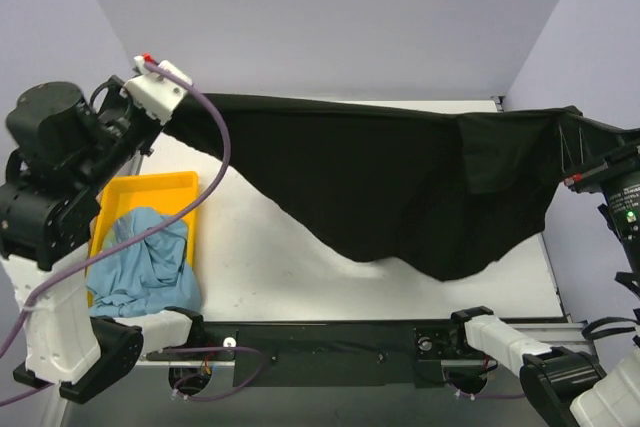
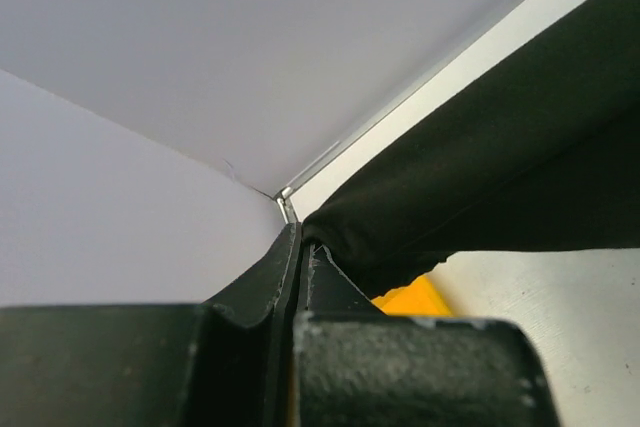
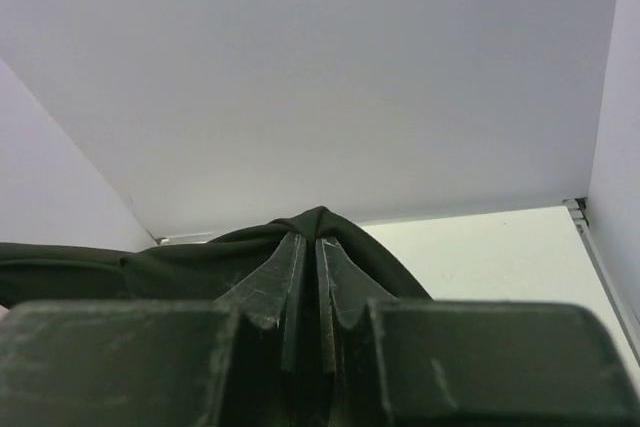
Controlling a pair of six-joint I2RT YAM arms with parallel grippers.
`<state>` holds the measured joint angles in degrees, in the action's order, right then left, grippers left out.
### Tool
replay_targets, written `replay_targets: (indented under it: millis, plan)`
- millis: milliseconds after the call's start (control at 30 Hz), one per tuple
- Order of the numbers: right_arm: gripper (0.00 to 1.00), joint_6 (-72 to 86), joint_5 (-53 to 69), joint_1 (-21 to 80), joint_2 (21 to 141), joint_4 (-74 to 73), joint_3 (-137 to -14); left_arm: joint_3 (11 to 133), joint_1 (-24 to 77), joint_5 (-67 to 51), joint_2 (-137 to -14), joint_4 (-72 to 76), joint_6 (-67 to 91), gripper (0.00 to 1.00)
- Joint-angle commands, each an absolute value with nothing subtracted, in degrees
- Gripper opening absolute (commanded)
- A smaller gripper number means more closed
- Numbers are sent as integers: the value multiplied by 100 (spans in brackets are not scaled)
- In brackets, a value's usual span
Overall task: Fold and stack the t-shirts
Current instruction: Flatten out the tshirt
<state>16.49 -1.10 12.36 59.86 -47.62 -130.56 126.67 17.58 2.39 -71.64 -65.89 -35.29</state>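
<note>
Left gripper point(image 2: 300, 247): jaws pressed together, with a rolled corner of the black t-shirt point(image 1: 400, 187) pinched between them. It is raised over the far left of the table point(image 1: 270, 257).

Right gripper point(image 3: 310, 247): jaws likewise closed, with a peak of the same cloth squeezed up between the fingertips. It is raised at the far right edge.

Black t-shirt: strung between the two pincers, long axis left to right along the far side. From each pincer the cloth runs inward toward the other. The upper edge is drawn fairly straight. The body sags toward the near side in a belly, lowest right of centre. Whether that belly touches the table cannot be told from above. Each arm has one end, so neither is the nearer. Judgement: laying the shirt flat depends on both arms holding this left-right stretch and lowering together, or the slack will bunch under the belly.

Yellow tray point(image 1: 150, 184): near left of the table, just beside the left arm, apart from the black cloth.

Contents of tray: light blue t-shirt point(image 1: 145, 262), crumpled, unfolded, spilling over the tray's near rim. The left arm is the closer one to it. Judgement: this shirt is not yet folded, and no stack has been started.
</note>
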Motion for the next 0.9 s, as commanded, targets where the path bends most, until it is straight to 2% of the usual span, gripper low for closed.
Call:
replay_targets:
  millis: [0,367,667,867]
  plan:
    - [0,1538,193,1195,5793,-4562,-13166,12911,1731,149,-6847,-6723,-3490,0]
    - [0,1363,168,1195,5695,-4245,-13395,14072,1731,475,-7251,-6926,-2962,0]
    - [0,888,18,1195,6441,-3596,-11500,12464,1723,422,-7619,-6698,-2487,0]
    - [0,834,527,906,7873,-2692,-10293,10743,1705,404,-8243,-5354,-2470,0]
